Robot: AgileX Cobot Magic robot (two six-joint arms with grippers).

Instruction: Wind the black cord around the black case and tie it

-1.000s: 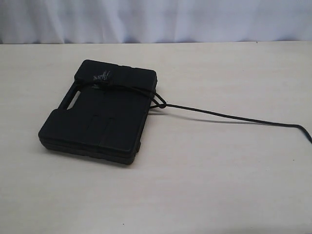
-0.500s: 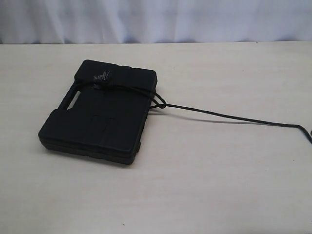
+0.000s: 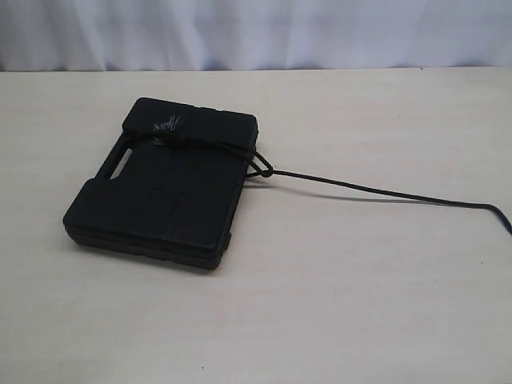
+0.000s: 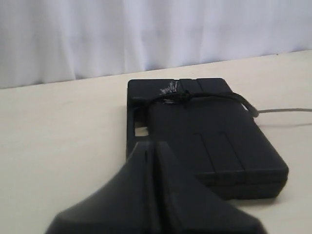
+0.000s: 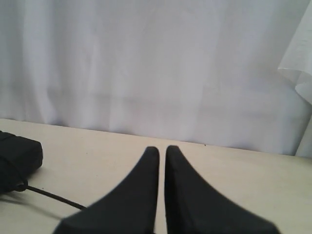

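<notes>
Status: black cord [image 3: 360, 190] looped and knotted on black case [image 3: 160, 192]; nothing gripped.
The left gripper [image 4: 150, 146] is seen with tips pressed together, empty; the right gripper [image 5: 162, 150] likewise, a hairline gap only. The case lies flat just ahead of the left gripper, long axis running away from it; the left arm is judged nearer. The cord's free tail trails toward the right arm's side over the pale table [image 3: 360, 304]. White curtain [image 3: 256, 32] behind.
</notes>
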